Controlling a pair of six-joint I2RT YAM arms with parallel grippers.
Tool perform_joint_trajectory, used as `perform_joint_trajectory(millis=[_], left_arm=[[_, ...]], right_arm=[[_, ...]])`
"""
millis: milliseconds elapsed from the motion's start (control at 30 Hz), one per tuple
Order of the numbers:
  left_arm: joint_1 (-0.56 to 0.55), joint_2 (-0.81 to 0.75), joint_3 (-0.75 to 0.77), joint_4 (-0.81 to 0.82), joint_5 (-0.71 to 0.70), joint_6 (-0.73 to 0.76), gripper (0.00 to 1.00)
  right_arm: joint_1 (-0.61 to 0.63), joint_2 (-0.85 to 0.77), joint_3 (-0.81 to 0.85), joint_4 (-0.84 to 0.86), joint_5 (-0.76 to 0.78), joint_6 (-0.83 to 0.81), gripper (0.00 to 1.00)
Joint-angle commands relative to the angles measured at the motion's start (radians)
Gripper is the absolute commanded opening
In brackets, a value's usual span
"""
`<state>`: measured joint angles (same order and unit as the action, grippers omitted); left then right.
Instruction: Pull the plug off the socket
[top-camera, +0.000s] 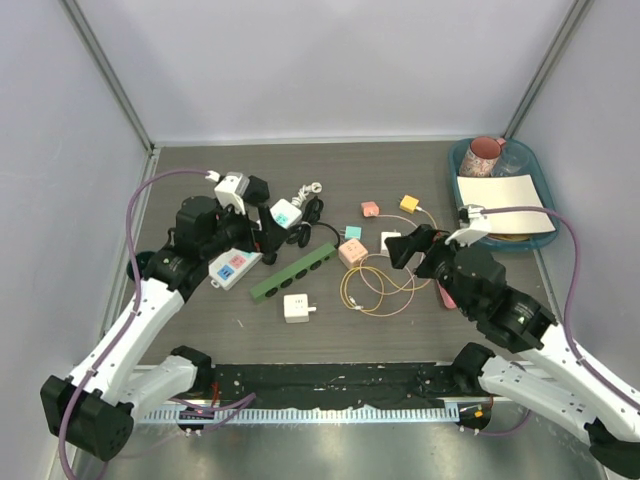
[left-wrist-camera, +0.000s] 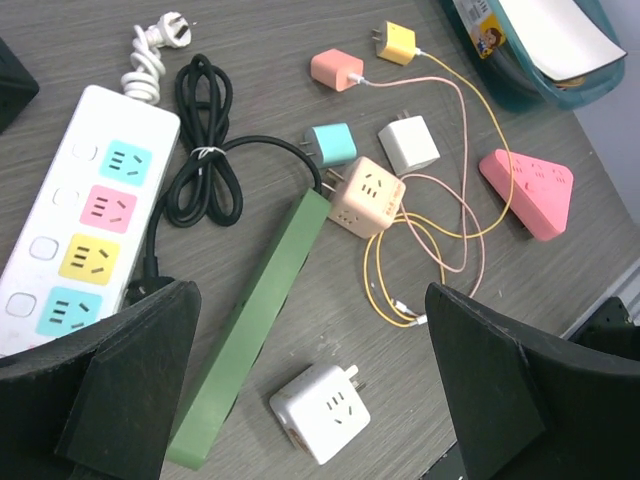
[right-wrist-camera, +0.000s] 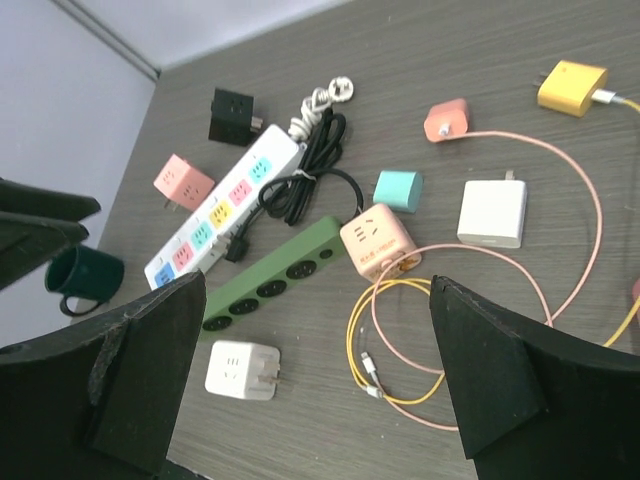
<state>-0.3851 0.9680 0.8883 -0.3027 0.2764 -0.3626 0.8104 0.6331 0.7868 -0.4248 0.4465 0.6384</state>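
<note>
– At the bottom of the top view both arms begin; which gripper is closer to the work?
– The right gripper (top-camera: 410, 243), I think. It hovers just right of the frame's centre, jaws wide apart and holding nothing. The left gripper (left-wrist-camera: 312, 295) is also wide open and empty. It is over the white strip (left-wrist-camera: 255, 330), a little farther off.
– And where is the plug?
– The teal plug (right-wrist-camera: 398, 190) sits against the peach cube (right-wrist-camera: 378, 243), in the middle of the right wrist view, just above the gap between the fingers. It is not plugged into the cube; I can see the pins clearly.
– Which way does it lie?
– In the top view the plug is directly above the cube, but its pins point left.
– Any writing?
– At the upper right, the tray (top-camera: 455, 160) holds something with a sticker (left-wrist-camera: 483, 30); its print is too small to read. I find no brand on plug or cube.
</note>
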Motion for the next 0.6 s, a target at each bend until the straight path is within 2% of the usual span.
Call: perform_joint_trajectory(millis=[0,567], left_arm=[[-0.003,-0.025,-0.003,0.125,0.099,-0.012,1.00],[-0.003,-0.048,0.003,0.109,0.090,-0.010,1.00]], right_arm=[[0.004,-0.035,0.017,0.017,0.092,0.007,1.00],[0.004,0.117,0.085,0.032,0.066,-0.016,1.00]])
